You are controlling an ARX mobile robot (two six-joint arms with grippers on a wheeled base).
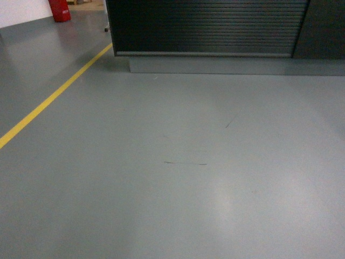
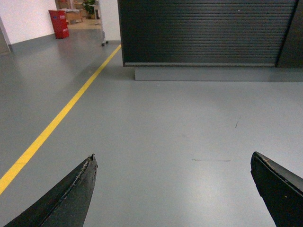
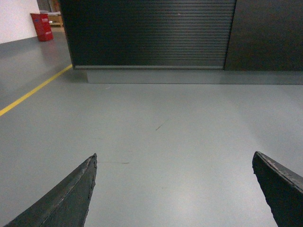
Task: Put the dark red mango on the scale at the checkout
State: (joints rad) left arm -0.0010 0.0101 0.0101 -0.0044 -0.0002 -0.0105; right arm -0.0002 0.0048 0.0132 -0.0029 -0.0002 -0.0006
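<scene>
Both grippers, left (image 2: 173,163) and right (image 3: 174,163), gape wide and empty, with no dark red mango or scale visible, so drive squarely toward the checkout (image 1: 207,27) ahead.

This looks like a shop mock-up set inside an industrial hall. A glossy grey painted floor (image 1: 178,178) carries a yellow lane line (image 1: 51,100) running away on the left. Far ahead stands a dark checkout (image 1: 207,27) with a horizontally ribbed front on a grey plinth (image 1: 232,66). A red object (image 1: 59,9), possibly a bin, sits far left by a white wall (image 1: 21,11).
</scene>
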